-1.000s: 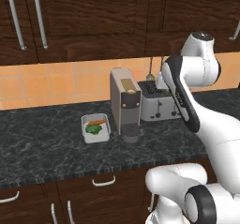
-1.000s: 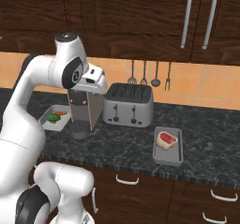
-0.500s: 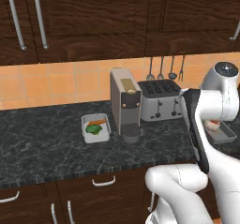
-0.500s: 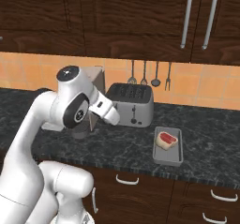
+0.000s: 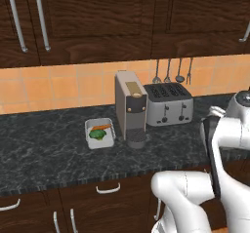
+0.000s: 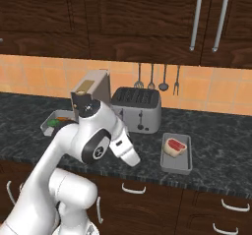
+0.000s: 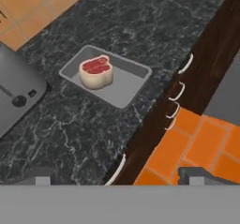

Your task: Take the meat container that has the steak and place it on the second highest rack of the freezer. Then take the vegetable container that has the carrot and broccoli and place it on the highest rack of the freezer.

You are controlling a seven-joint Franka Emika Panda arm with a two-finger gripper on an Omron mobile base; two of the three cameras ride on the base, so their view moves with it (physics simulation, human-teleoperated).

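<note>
Nothing is shelved yet: the grey tray (image 7: 107, 76) with the red, cream-fatted steak (image 7: 96, 71) lies on the dark marbled bench (image 7: 70, 124) ahead of the wide-open, empty pincer (image 7: 117, 175) (both containers await).

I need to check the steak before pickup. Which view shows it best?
The hand view: the steak lies large and unblocked in its grey tray. The right base view shows it smaller.

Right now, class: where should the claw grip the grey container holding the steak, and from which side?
Probably from above, pinching a long side wall of the meat container. It lies flat and shallow on the counter, and the steak sits toward one end, leaving the other end bare.
</note>
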